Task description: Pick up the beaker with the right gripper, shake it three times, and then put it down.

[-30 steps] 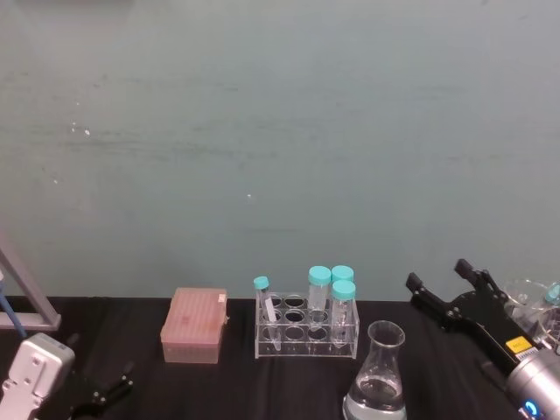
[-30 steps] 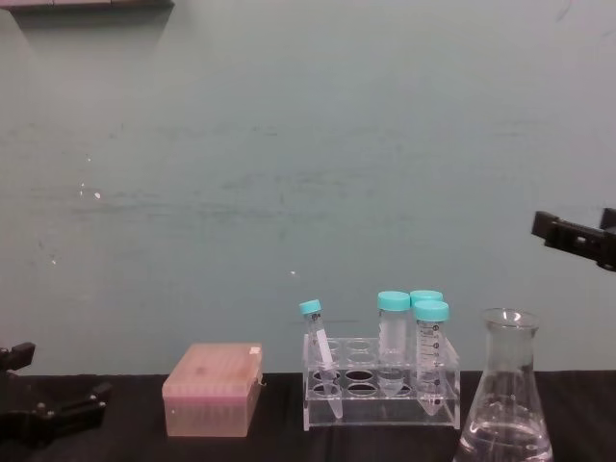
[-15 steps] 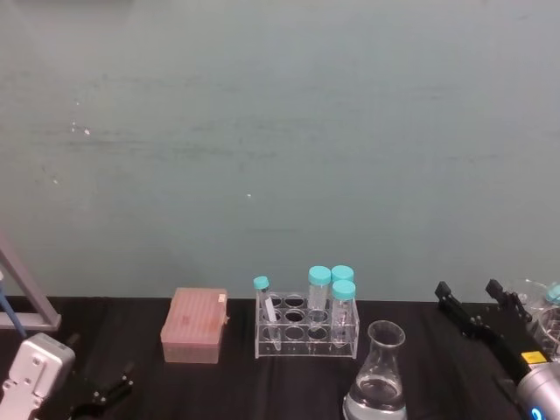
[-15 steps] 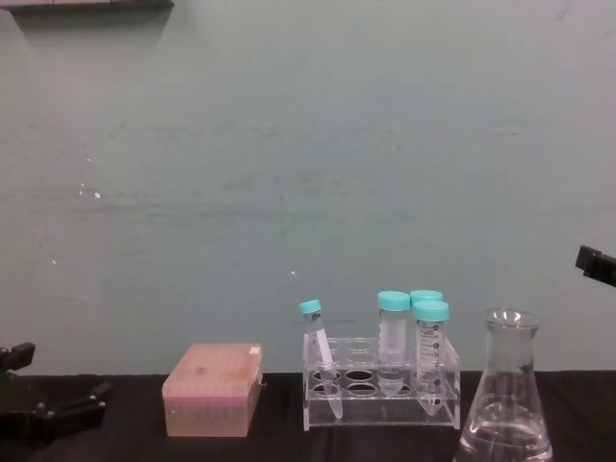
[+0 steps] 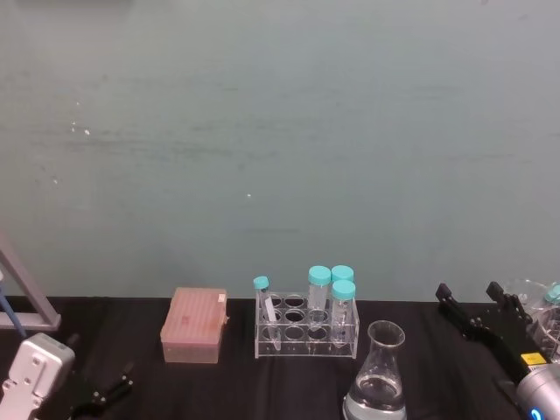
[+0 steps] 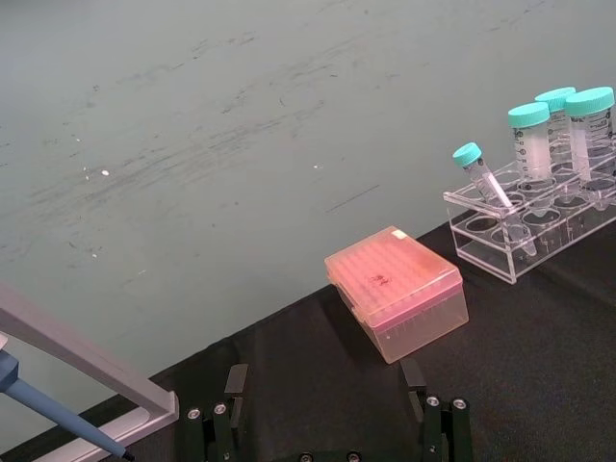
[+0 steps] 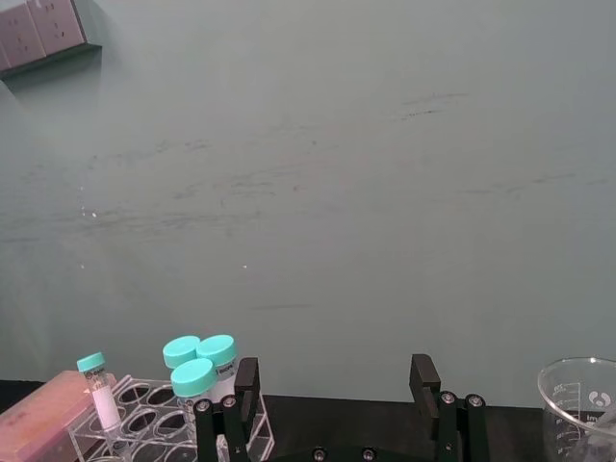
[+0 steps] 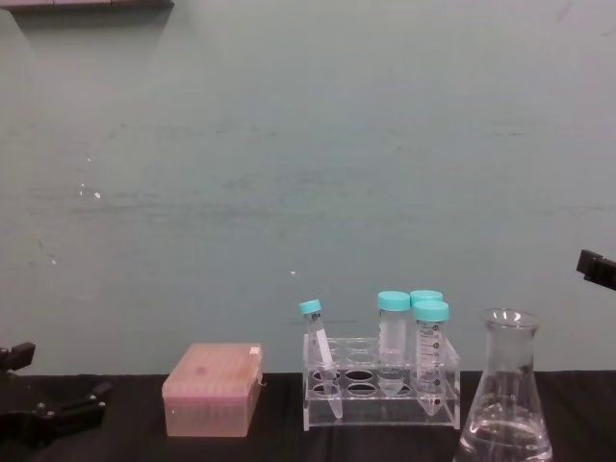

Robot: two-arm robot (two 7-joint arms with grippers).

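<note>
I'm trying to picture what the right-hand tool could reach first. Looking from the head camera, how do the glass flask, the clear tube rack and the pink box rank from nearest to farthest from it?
1. Clear glass conical flask, just left of the right tool.
2. Clear plastic tube rack, mid-table.
3. Pink plastic box, farther left.

Clear beaker [image 5: 378,382] on the black table [image 5: 262,385] — teal-capped tubes [image 5: 331,293] to its left, a pink box [image 5: 193,325] farther left.

Head looks down, chest level — both share rack [image 5: 306,324].
</note>
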